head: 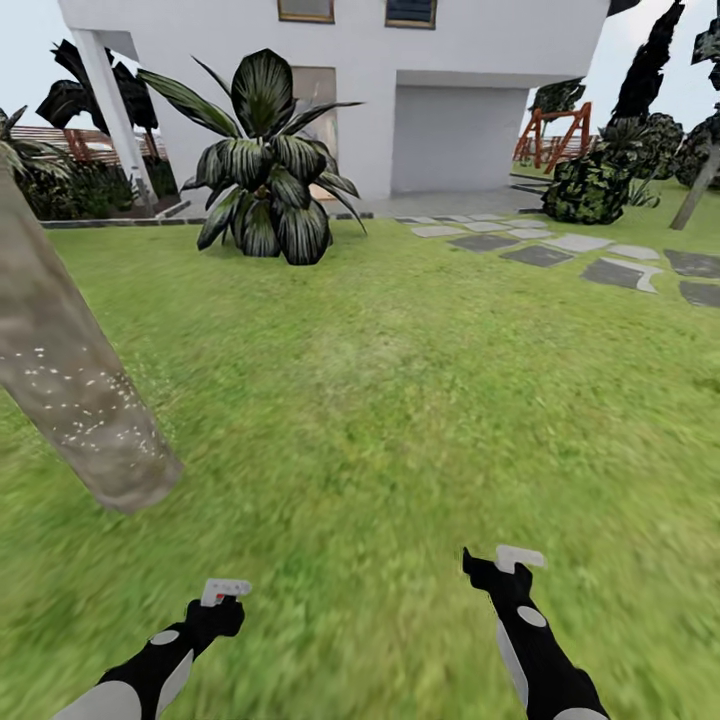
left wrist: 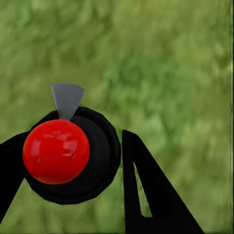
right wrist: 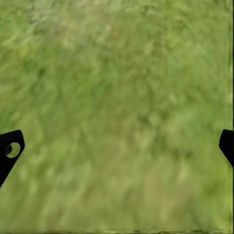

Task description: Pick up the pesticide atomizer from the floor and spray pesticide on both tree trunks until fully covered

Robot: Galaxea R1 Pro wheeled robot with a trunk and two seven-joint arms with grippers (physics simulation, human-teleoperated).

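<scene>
Lawn (head: 400, 400) wide, green, blurred underfoot. Thick mottled grey-tan tree trunk (head: 70, 390) leans across the head view's left side, speckled with pale dots low down, base set in the grass.

Left pincer (head: 225, 592) low over the grass, clenched on the spray bottle (left wrist: 66, 153): in the left wrist view the red top sits on a dark round body held between the two black fingers (left wrist: 146, 190), a grey nozzle tip pointing away toward the grass.

Right pincer (head: 515, 560) released, its black fingertips (right wrist: 9, 151) wide apart at the edges of the right wrist view, grass between them.

Beyond: broad-leaved dark plant (head: 265, 170), white house (head: 430, 90), grey paving slabs (head: 560, 250), dark shrubs (head: 590, 185).
</scene>
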